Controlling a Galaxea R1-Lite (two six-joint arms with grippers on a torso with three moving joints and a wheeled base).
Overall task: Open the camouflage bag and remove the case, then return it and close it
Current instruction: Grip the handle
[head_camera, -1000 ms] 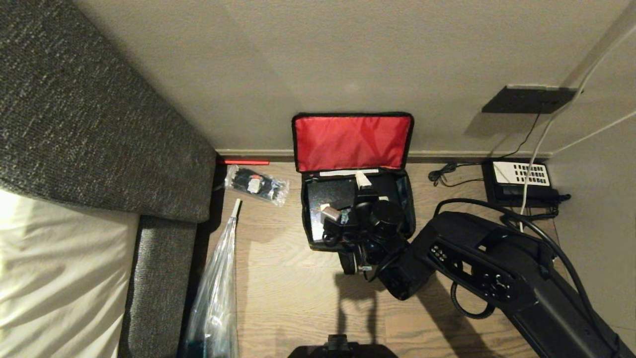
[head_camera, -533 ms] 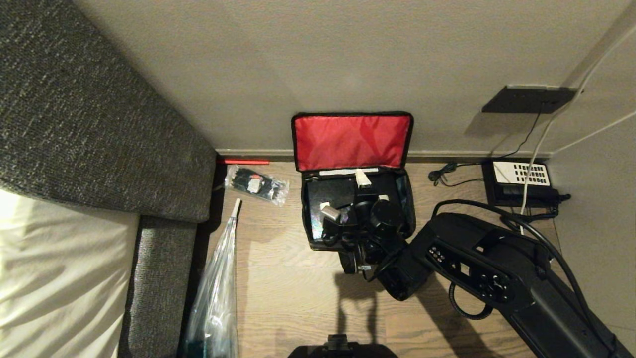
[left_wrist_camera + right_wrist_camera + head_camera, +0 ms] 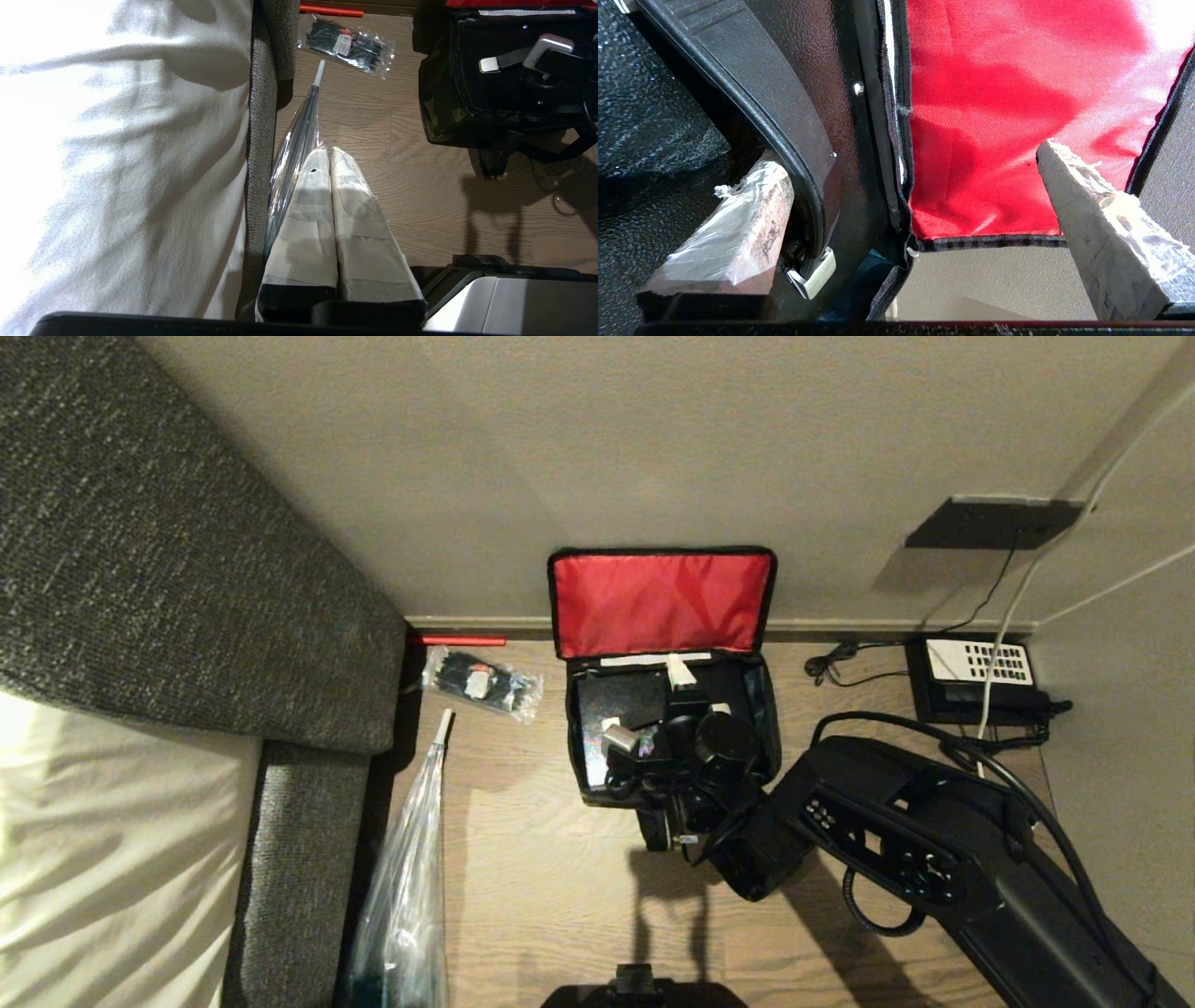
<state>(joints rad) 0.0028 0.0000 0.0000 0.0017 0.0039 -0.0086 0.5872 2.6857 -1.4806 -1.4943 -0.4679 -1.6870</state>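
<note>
The camouflage bag (image 3: 581,775) stands open on the floor by the wall, its red lid lining (image 3: 661,602) leaning upright against the wall. The black case (image 3: 621,698) sits inside it. My right gripper (image 3: 653,707) reaches into the bag and is open wide. In the right wrist view one taped finger (image 3: 752,205) lies beside the case's curved black handle (image 3: 784,121), near its silver end (image 3: 812,277). The other finger (image 3: 1092,219) is in front of the red lining (image 3: 999,116). Nothing is gripped. My left gripper (image 3: 329,151) hangs shut over the floor, left of the bag (image 3: 441,107).
A grey sofa (image 3: 187,569) with a white cover (image 3: 112,859) fills the left. A clear packet of black ties (image 3: 481,683) and a folded clear umbrella (image 3: 411,868) lie between sofa and bag. A phone (image 3: 976,672) and cables (image 3: 840,663) sit by the right wall.
</note>
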